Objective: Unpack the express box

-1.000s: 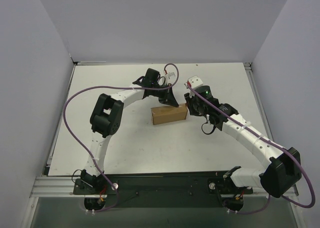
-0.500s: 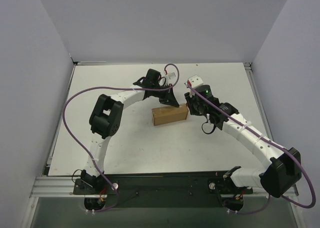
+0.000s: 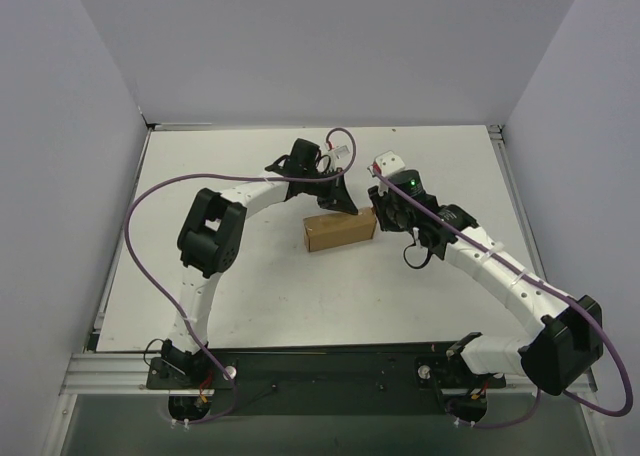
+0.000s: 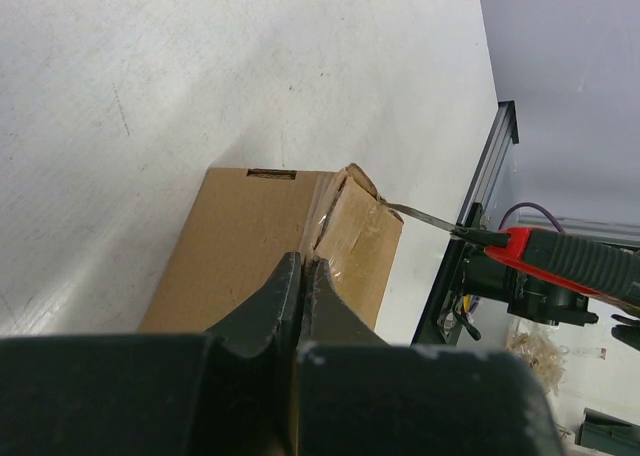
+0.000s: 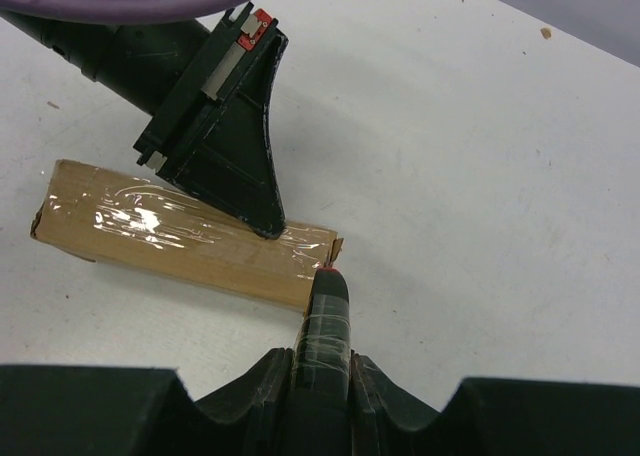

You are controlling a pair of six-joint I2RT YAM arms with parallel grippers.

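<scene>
The express box (image 3: pixel 340 229) is a small brown carton with a taped top, lying on the white table (image 3: pixel 260 286) between both arms. It also shows in the left wrist view (image 4: pixel 270 241) and the right wrist view (image 5: pixel 180 238). My left gripper (image 3: pixel 345 203) is shut and empty, its tips pressing down on the box's top near the right end (image 4: pixel 303 266). My right gripper (image 3: pixel 385 211) is shut on a red-and-black utility knife (image 5: pixel 325 321). The knife's blade (image 4: pixel 420 216) touches the box's right end, where a flap edge is lifted.
Grey walls enclose the table on three sides. A metal rail (image 3: pixel 500 166) runs along the table's right edge. Purple cables (image 3: pixel 150 236) loop off both arms.
</scene>
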